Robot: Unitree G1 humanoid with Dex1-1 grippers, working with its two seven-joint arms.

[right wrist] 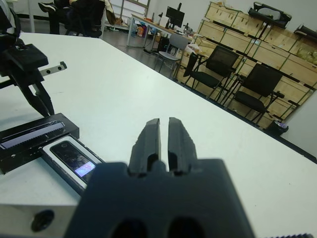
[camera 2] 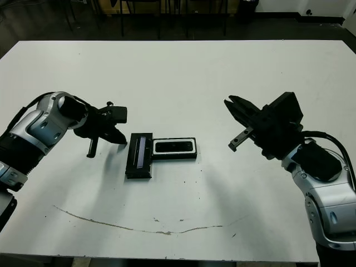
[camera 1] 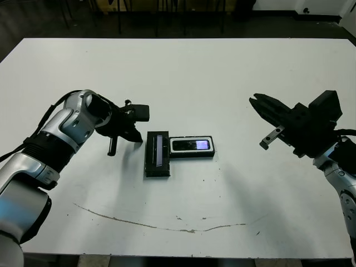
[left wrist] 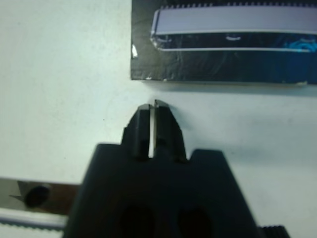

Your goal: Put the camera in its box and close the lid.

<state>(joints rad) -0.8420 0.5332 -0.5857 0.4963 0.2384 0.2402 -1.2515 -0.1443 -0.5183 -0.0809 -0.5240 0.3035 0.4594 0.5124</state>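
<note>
Already we have the camera (camera 1: 191, 145) lying in the box (camera 1: 192, 154); both the left gripper (camera 1: 132, 135) and the right gripper (camera 1: 255, 101) are closed and empty, so the lid (camera 1: 157, 154) beside it waits.

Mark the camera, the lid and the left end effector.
camera (camera 1: 191, 145), left eye view, its lit screen.
lid (camera 1: 158, 154), left eye view, its silvery strip.
left end effector (left wrist: 152, 111), left wrist view, between the fingertips.

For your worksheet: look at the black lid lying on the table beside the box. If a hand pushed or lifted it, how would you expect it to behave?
The lid has crisp straight edges, so it is probably stiff, not floppy. It lies flat and low on the table, so a push would likely slide it, not tip or roll it. Its shiny strip window looks smooth, perhaps slippery to grip there.
</note>
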